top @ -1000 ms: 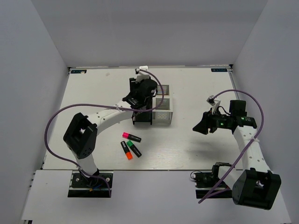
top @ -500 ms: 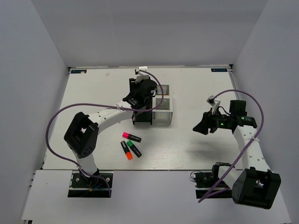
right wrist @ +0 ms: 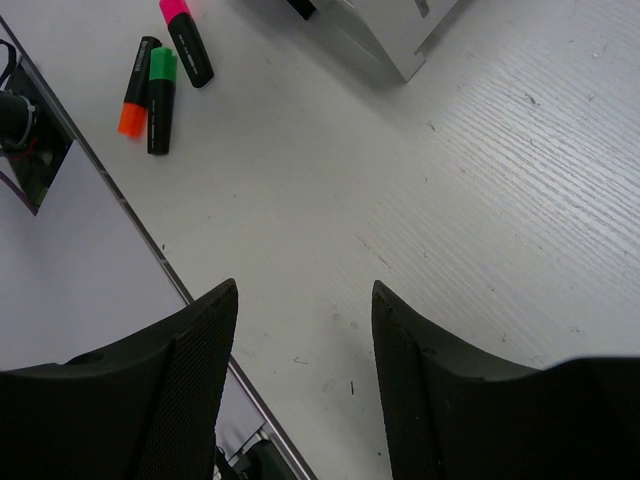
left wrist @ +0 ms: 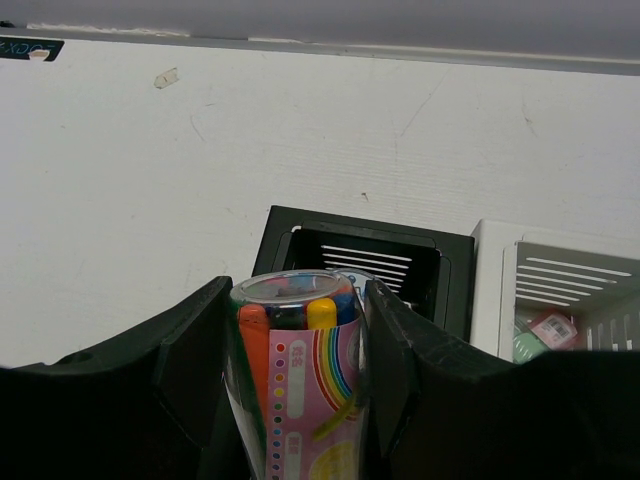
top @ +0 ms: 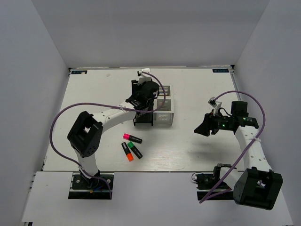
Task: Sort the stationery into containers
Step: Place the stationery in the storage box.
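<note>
Seeing three stubby black markers lying flat near the block of bins [top: 160, 110]: pink highlighter [top: 132, 138], then orange highlighter [top: 127, 152] and green highlighter [top: 135, 150] side by side. Also spotting a clear tube [left wrist: 295, 380] with a rainbow label, gripped upright by the left gripper. Small pink piece [left wrist: 550, 328] sitting in the white bin [left wrist: 560, 290].

- A clear plastic tube with a pink rainbow label [left wrist: 300, 400] stood between the left gripper's [left wrist: 295, 300] fingers, touching both.
- A black slotted plastic bin [left wrist: 355, 225] sat just ahead of that gripper.
- A white slotted plastic bin [left wrist: 495, 260] adjoined it, ahead and to the right, with small pink and green items [left wrist: 545, 330] inside.
- Three stubby black highlighters [right wrist: 160, 80] lay together on the white wooden table [right wrist: 450, 200], well ahead and left of the right gripper [right wrist: 300, 320].
</note>
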Action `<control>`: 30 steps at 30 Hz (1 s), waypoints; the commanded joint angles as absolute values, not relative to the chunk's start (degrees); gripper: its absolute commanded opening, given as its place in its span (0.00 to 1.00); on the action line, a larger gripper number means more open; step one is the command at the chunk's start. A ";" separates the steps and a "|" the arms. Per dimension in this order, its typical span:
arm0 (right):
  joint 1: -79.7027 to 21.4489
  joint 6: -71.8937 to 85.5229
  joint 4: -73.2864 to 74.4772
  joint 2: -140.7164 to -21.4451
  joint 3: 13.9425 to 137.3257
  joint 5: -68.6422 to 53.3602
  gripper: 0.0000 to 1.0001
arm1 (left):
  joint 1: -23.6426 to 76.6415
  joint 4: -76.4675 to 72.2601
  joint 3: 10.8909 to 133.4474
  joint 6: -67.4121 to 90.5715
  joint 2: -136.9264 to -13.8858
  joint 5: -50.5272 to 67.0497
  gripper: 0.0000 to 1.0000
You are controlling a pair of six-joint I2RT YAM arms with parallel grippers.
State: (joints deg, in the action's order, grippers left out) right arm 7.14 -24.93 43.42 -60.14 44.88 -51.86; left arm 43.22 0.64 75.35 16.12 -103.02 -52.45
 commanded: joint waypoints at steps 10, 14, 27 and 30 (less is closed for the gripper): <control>7.56 -26.10 44.12 -60.73 45.97 -54.23 0.61 | 43.42 -1.06 74.01 17.05 -99.93 -54.41 0.30; 7.73 -26.19 44.30 -60.73 46.32 -54.14 0.61 | 43.68 -0.88 73.92 17.31 -99.76 -54.84 0.34; 8.00 -26.10 44.82 -60.56 46.49 -54.23 0.62 | 45.17 -0.70 71.72 17.75 -97.74 -55.63 0.64; 7.91 -26.37 45.00 -60.47 46.41 -54.32 0.62 | 45.61 -0.62 71.28 17.75 -97.29 -56.07 0.68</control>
State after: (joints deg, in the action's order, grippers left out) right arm 7.53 -25.74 43.66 -60.51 44.88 -52.71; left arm 44.73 -0.05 71.92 17.37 -101.69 -54.72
